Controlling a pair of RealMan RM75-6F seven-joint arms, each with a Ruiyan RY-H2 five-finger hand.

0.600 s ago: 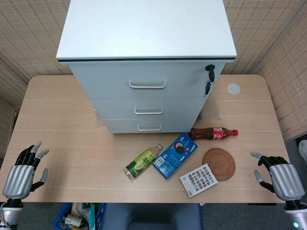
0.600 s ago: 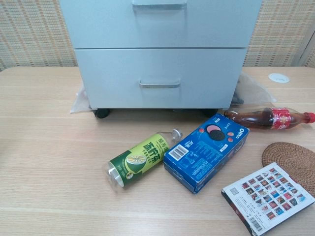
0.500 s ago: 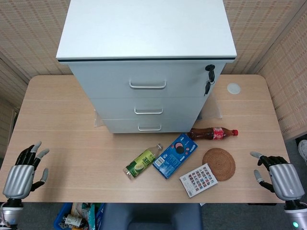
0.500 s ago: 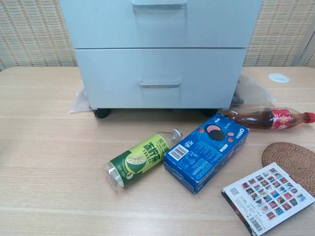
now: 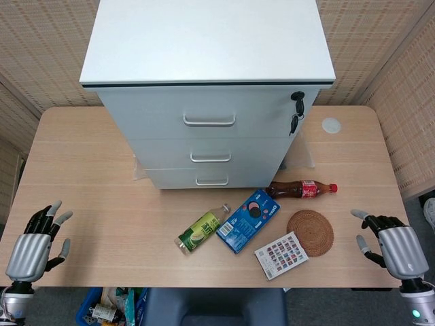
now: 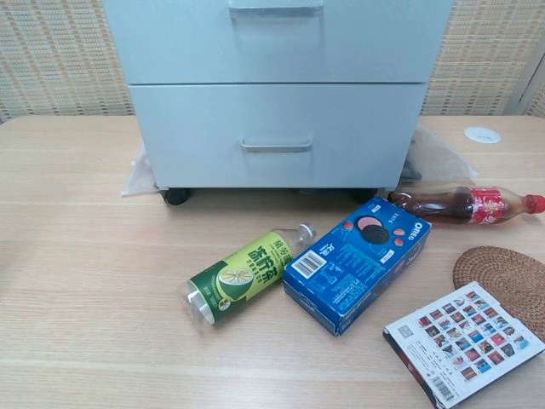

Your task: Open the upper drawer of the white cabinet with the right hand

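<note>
The white cabinet (image 5: 208,47) stands at the back middle of the table, its three drawers closed. Its upper drawer (image 5: 204,112) has a silver handle (image 5: 209,121) and a key (image 5: 296,102) hanging in the lock at its right. My right hand (image 5: 394,244) hovers at the table's front right corner, fingers apart, holding nothing, far from the handle. My left hand (image 5: 30,248) is at the front left corner, also spread and empty. The chest view shows only the two lower drawers (image 6: 277,132) and no hand.
In front of the cabinet lie a green tea bottle (image 5: 200,229), a blue Oreo box (image 5: 248,219), a cola bottle (image 5: 299,189), a round woven coaster (image 5: 310,232) and a patterned card box (image 5: 281,255). A white disc (image 5: 331,125) sits at the back right.
My right hand has shifted slightly up and inward over the table's right edge. My left hand has also shifted slightly inward. Nothing else has moved.
</note>
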